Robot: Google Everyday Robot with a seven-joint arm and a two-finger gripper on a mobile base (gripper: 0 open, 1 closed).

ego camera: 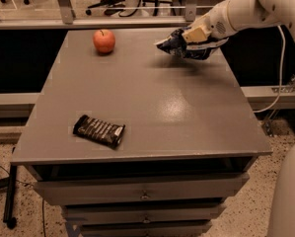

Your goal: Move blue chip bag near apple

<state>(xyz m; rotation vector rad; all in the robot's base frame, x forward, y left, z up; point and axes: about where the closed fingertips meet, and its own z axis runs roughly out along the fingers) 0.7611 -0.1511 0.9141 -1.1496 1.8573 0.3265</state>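
Observation:
The red-orange apple (103, 41) sits on the grey table (152, 107) at the far left. My gripper (194, 36) is shut on the dark blue chip bag (179, 44) and holds it in the air above the table's far right part. The bag hangs to the right of the apple, well apart from it. The white arm (245, 9) reaches in from the upper right.
A flat black-and-white wrapped bar (99, 130) lies near the table's front left. Drawers (144, 194) sit under the tabletop. Office chairs stand behind a rail at the back. A cable (280, 83) hangs at the right.

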